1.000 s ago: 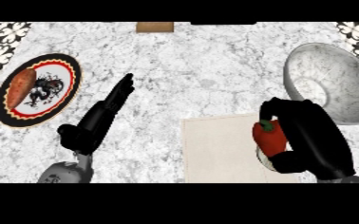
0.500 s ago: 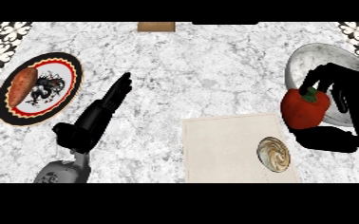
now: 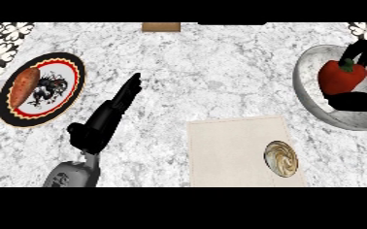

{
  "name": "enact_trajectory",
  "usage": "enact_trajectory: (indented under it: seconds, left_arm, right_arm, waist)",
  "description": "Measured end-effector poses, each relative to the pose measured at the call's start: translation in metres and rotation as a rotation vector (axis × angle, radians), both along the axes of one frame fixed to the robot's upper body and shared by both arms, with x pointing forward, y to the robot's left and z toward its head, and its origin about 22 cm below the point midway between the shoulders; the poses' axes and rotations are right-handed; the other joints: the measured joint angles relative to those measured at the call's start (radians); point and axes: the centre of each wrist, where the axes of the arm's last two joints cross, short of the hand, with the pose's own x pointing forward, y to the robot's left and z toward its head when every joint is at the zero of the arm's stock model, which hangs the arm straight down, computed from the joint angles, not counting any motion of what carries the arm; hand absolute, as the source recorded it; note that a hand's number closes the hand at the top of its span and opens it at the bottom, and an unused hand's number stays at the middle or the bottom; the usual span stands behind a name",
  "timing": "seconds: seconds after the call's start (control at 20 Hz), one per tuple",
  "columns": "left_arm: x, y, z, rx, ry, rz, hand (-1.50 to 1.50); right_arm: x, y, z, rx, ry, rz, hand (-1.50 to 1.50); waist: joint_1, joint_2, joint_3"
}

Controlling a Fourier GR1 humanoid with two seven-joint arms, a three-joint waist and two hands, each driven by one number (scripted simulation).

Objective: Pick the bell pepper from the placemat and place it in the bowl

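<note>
The red bell pepper (image 3: 342,76) with a green stem is held above the white marbled bowl (image 3: 309,93) at the right edge. My right hand (image 3: 350,100) curls round the pepper from below and behind; most of the hand runs off the view's edge. The beige placemat (image 3: 233,150) lies at the lower middle, bearing a round swirl mark (image 3: 281,158). My left hand (image 3: 108,117) rests open at the left of centre, fingers straight and pointing up and to the right.
A plate (image 3: 66,80) with a dark rim and a black drawing sits at the left, carrying an orange sweet potato (image 3: 24,87). A small brown block (image 3: 160,27) lies at the top edge. The counter is grey-white marble.
My right hand carried the bell pepper up and to the right, off the placemat and over the bowl. The placemat's swirl mark became visible. The left hand stayed still.
</note>
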Motion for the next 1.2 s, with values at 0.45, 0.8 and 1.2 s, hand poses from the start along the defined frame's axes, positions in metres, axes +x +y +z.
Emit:
enact_trajectory:
  seconds: [0.45, 0.8, 1.2]
  left_arm:
    - [0.002, -0.002, 0.004, -0.002, -0.005, -0.007, 0.0]
    - [0.002, -0.002, -0.002, -0.003, 0.0, -0.011, 0.0]
    - [-0.002, 0.002, -0.003, -0.003, -0.004, -0.007, 0.0]
  right_arm:
    - [0.043, -0.056, -0.032, -0.036, 0.202, -0.067, 1.5]
    - [0.073, -0.077, -0.051, 0.112, 0.372, 0.028, -1.5]
    - [0.088, -0.097, -0.046, 0.29, 0.196, 0.042, -1.5]
  waist:
    - [0.011, 0.003, 0.0]
    - [0.015, 0.004, 0.001]
    - [0.008, 0.002, 0.0]
